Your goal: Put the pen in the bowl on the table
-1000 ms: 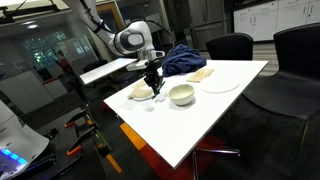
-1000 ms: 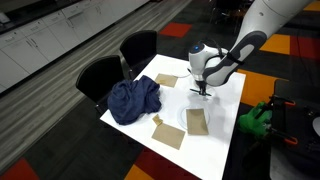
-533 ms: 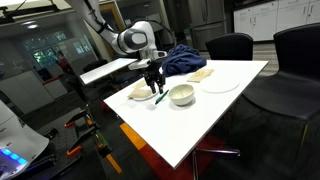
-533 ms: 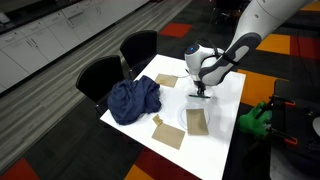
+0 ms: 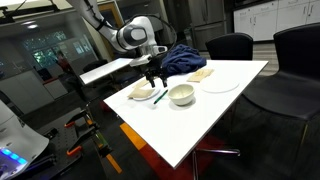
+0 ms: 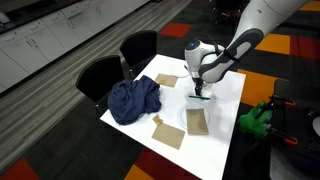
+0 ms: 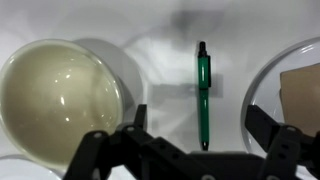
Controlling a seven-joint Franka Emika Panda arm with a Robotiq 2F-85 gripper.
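The green pen [image 7: 203, 95] lies flat on the white table [image 7: 165, 55], outside the bowl. It rests between the deep cream bowl [image 7: 60, 95] and a shallow dish [image 7: 262, 80]. In an exterior view the pen [image 5: 158, 97] lies just beside the bowl [image 5: 181, 95]. My gripper [image 7: 200, 122] hangs directly above the pen, open, with one dark finger on each side and nothing between them. Both exterior views show the gripper [image 5: 152, 78] [image 6: 203, 92] just above the tabletop.
A shallow pale dish [image 5: 140, 91] sits near the table's corner, and a flat white plate [image 5: 220, 84] beyond the bowl. A crumpled blue cloth [image 6: 133, 100] and tan flat pieces [image 6: 197, 121] lie on the table. Black chairs [image 6: 100, 75] stand along one side.
The gripper went from shut on the pen to open. The pen dropped out of it and now lies on the table beside the bowl.
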